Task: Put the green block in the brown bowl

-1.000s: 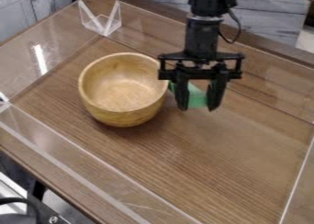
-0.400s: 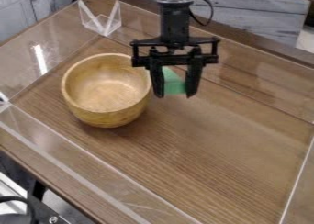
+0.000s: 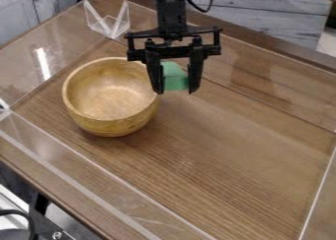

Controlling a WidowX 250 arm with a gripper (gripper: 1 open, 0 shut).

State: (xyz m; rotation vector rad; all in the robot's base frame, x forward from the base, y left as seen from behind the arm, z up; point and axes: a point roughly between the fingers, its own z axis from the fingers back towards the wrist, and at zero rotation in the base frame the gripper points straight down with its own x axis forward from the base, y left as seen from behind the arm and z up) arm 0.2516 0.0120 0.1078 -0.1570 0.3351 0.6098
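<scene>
A black robot claw [image 3: 174, 75] hangs down from a black arm [image 3: 170, 8] that comes in from the top of the picture. The claw has two dark fingers [image 3: 153, 73] that point down at the table. Between the fingers sits the small, flat, bright green block [image 3: 175, 79]. The claw is closed on the green block and holds it up off the table. The fingers stand partly apart, one on each side of the block.

The round, light-brown wooden bowl [image 3: 110, 96] stands on the table. It has thick walls and a pale inside. I can see nothing inside the bowl. From the bowl, the green block is at about 2 o'clock, just beside the bowl's rim. The left finger is very near the rim, and I cannot tell if it touches. The block is not over the middle of the bowl.

The bowl rests on a brown wooden table [image 3: 223, 155] with long lines in the wood. Clear, see-through sheets with shiny edges [image 3: 79, 180] stand as low walls around the work area. At about 12 o'clock from the bowl, near the back of the table, stands a small clear plastic piece [image 3: 105, 18] shaped like a V. It is apart from the bowl, but in the picture the claw's left end comes right up near it.
</scene>
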